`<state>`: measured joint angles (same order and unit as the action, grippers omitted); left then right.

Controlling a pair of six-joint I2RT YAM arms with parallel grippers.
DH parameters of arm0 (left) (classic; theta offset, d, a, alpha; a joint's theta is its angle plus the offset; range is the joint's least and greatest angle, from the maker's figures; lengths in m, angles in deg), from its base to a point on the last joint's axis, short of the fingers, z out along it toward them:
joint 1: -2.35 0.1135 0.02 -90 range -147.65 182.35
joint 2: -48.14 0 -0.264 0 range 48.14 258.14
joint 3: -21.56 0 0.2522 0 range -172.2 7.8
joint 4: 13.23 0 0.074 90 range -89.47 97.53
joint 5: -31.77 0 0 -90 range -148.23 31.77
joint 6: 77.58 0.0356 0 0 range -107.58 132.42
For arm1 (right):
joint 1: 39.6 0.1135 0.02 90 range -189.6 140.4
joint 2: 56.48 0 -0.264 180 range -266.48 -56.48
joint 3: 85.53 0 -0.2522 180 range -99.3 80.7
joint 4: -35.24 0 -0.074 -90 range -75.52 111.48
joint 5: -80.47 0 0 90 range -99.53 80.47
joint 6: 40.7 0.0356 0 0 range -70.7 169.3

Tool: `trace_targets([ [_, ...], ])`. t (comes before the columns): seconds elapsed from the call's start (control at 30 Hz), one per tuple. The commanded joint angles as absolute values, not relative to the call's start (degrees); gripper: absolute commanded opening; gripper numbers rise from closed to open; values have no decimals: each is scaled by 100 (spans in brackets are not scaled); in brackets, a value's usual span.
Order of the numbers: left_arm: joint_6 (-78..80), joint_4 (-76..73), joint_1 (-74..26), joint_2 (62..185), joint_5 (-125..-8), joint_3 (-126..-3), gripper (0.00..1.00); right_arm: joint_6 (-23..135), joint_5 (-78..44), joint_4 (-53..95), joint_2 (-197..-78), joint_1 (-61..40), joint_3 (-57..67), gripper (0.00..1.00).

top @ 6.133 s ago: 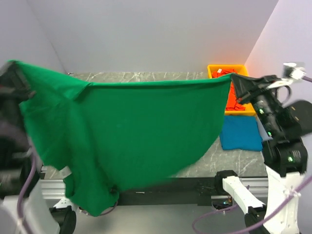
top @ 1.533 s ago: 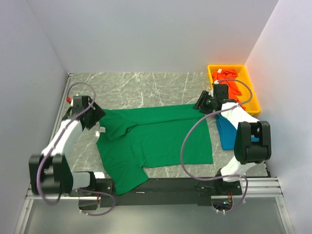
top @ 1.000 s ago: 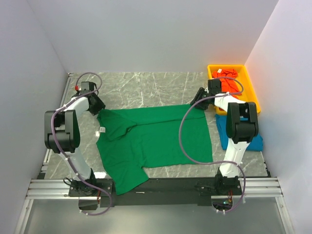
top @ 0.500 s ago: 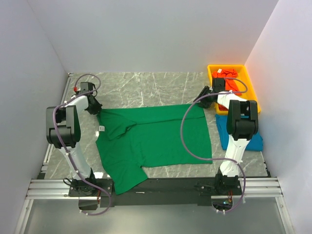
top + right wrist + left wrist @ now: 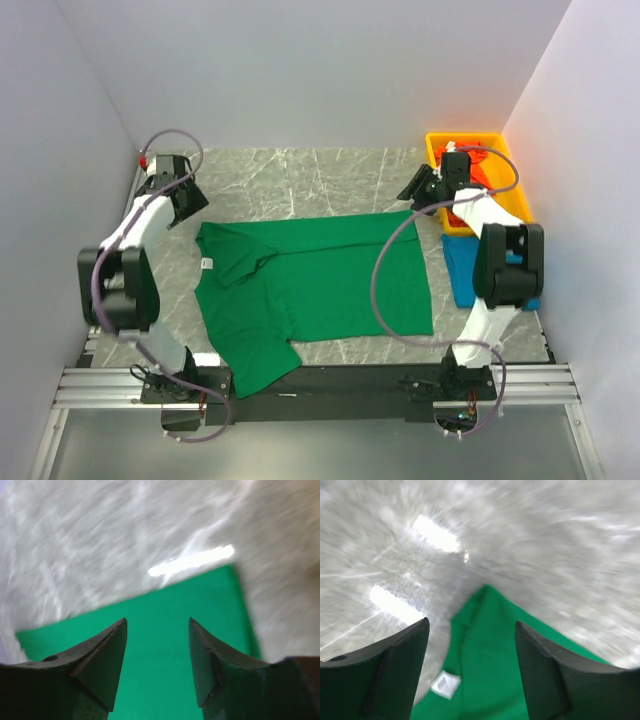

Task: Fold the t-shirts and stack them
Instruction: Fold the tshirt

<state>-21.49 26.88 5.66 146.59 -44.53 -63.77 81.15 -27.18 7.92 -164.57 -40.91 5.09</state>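
Both arms are lifting back from the far edge of the green shirt (image 5: 310,285), which is now lying flat on the table (image 5: 300,170). Its long axis is running left to right, collar end left, with one sleeve drooping over the near edge. I'm seeing the left gripper (image 5: 192,205) hanging spread and empty just beyond the shoulder corner. The right gripper (image 5: 413,192) is hanging spread and empty too, over the far hem corner.
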Motion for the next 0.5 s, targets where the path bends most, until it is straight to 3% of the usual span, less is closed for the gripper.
trace_targets([
  [0.0,-1746,2926,35,13474,-3873,-6340,76,7804,-2580,716,-15310,-3663,854,60],
  [0.2,-1596,3357,-1266,12156,-3502,-5550,75,7417,-2017,277,-13939,-2689,1741,63],
  [0.47,-2027,3200,-3157,11449,-4012,-4398,51,7364,-1744,319,-12250,-1790,3323,60],
])
